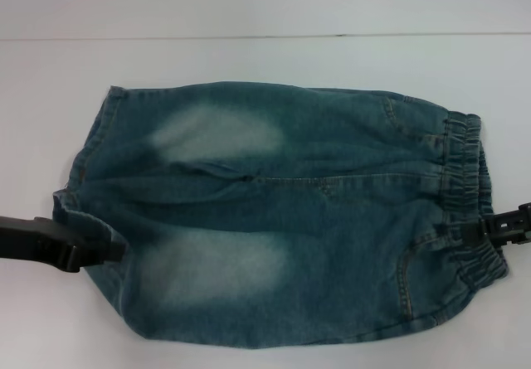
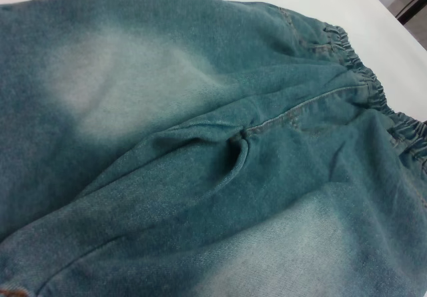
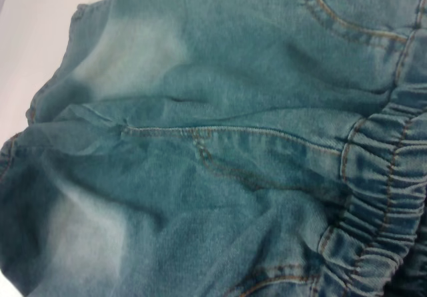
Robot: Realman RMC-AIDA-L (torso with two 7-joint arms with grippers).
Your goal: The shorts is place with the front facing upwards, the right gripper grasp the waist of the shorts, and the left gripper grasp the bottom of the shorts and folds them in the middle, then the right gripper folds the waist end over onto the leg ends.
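Note:
The blue-green denim shorts lie spread on the white table, front up, with two pale thigh patches. The ruched waist is on the right and the bottom of the shorts, the leg ends, on the left. My left gripper reaches in from the left edge and its tip is closed on the nearer leg hem. My right gripper comes in from the right and is open at the waistband, a little nearer than its middle. Both wrist views are filled with denim, with the waistband close up, and show no fingers.
The white table extends behind the shorts to a back edge line. Bare table also shows at the left and the front right corner.

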